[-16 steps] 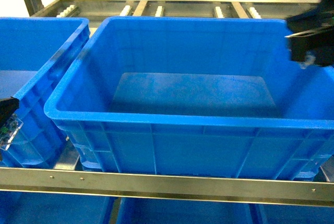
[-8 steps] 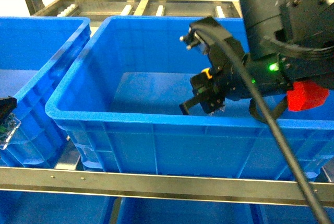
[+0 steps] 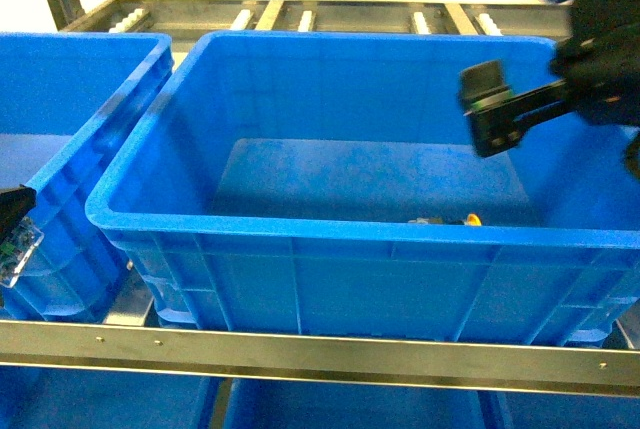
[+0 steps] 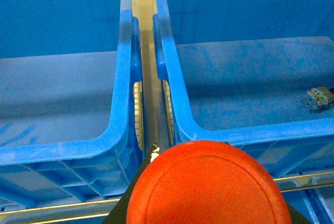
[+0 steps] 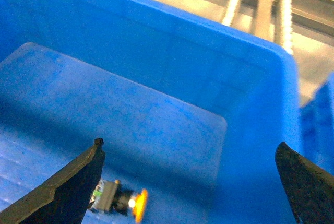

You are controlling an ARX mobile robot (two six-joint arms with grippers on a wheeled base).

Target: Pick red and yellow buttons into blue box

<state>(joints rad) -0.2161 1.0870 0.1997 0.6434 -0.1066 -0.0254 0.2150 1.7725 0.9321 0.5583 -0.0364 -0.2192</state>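
The blue box (image 3: 330,232) fills the middle of the head view. The yellow button (image 3: 468,218) lies on its side on the box floor near the front right; it also shows in the right wrist view (image 5: 125,202) and its body in the left wrist view (image 4: 319,97). My right gripper (image 5: 188,179) hangs open above it, over the box's right side, with both fingers (image 3: 488,109) showing in the head view. The red button (image 4: 209,187) fills the bottom of the left wrist view. My left gripper (image 3: 10,234) is shut on it, outside the box's left front corner.
A second blue crate (image 3: 90,59) stands to the left, with a narrow gap (image 4: 148,78) between it and the box. A metal shelf rail (image 3: 320,354) runs along the front, more blue crates sit below it, and conveyor rollers (image 3: 300,19) lie behind.
The right gripper went down into the box with the yellow button, let it go, and has risen up and to the right, open. The left gripper has not moved.
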